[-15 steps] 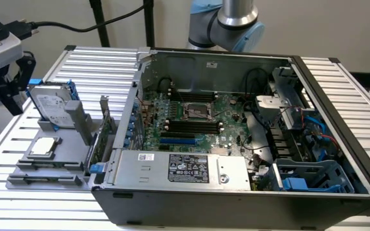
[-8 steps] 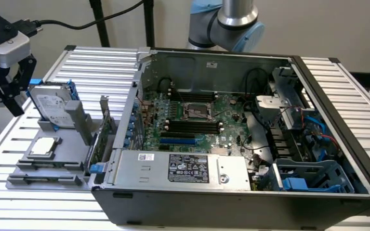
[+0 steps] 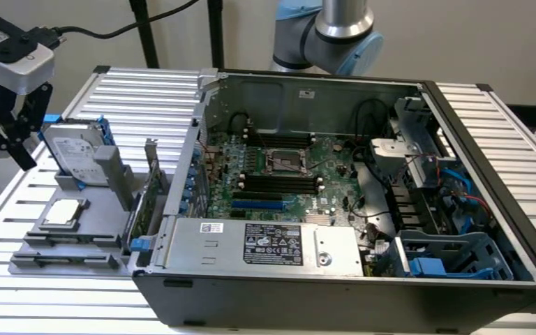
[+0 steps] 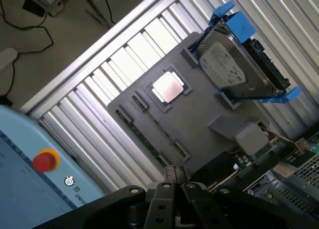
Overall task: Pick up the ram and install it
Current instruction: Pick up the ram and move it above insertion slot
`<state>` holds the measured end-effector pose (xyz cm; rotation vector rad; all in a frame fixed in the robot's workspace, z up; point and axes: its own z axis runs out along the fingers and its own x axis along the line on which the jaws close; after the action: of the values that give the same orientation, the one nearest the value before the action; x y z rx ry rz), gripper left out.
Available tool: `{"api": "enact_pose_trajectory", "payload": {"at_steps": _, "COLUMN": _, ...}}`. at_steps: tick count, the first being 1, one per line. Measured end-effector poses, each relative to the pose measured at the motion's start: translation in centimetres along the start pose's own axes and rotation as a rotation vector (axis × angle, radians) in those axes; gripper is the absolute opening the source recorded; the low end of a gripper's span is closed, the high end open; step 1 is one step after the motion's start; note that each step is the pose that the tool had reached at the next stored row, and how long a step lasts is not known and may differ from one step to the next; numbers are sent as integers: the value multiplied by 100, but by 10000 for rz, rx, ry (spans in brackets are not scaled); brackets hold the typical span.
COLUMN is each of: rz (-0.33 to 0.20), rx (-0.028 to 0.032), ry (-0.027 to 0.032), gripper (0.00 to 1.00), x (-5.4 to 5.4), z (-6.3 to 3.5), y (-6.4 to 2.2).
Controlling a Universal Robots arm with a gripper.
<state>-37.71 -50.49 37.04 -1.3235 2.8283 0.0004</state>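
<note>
Partial "UNIV" lettering on blue pendant (image 4: 30, 159), power supply label (image 3: 273, 246) unreadable

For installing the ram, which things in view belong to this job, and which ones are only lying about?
Belong to the job: ram, lying in the grey holder; gripper, near that holder; black memory slots on the motherboard.
Just lying about: hard drive; processor chip; expansion card; power supply.

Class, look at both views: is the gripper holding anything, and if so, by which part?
Nothing is held. The gripper hangs in the air near the hard drive, and the ram lies in the grey tray.
</note>
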Motion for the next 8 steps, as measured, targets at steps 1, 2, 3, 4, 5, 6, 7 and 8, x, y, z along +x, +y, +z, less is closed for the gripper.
{"api": "enact_pose_trajectory", "payload": {"at_steps": 1, "rz": -186, "rx": -7, "ry": 3, "gripper": 11, "x": 0, "z": 4, "y": 0}}
{"api": "enact_pose_trajectory", "payload": {"at_steps": 2, "rz": -365, "rx": -13, "ry": 5, "gripper": 11, "x": 0, "z": 8, "y": 0}}
{"api": "enact_pose_trajectory", "payload": {"at_steps": 3, "rz": -545, "rx": -19, "ry": 8, "gripper": 11, "x": 0, "z": 11, "y": 0}}
{"api": "enact_pose_trajectory", "payload": {"at_steps": 4, "rz": -740, "rx": -26, "ry": 11, "gripper": 11, "x": 0, "z": 16, "y": 0}}
{"api": "enact_pose_trajectory", "payload": {"at_steps": 5, "rz": -916, "rx": -33, "ry": 12, "gripper": 11, "x": 0, "z": 19, "y": 0}}
{"api": "enact_pose_trajectory", "payload": {"at_steps": 6, "rz": -1095, "rx": -38, "ry": 15, "gripper": 11, "x": 0, "z": 23, "y": 0}}
{"api": "enact_pose_trajectory", "payload": {"at_steps": 7, "rz": -1275, "rx": -44, "ry": 17, "gripper": 11, "x": 1, "z": 27, "y": 0}}
{"api": "enact_pose_trajectory", "payload": {"at_steps": 8, "rz": -1456, "rx": -51, "ry": 19, "gripper": 11, "x": 1, "z": 31, "y": 0}}
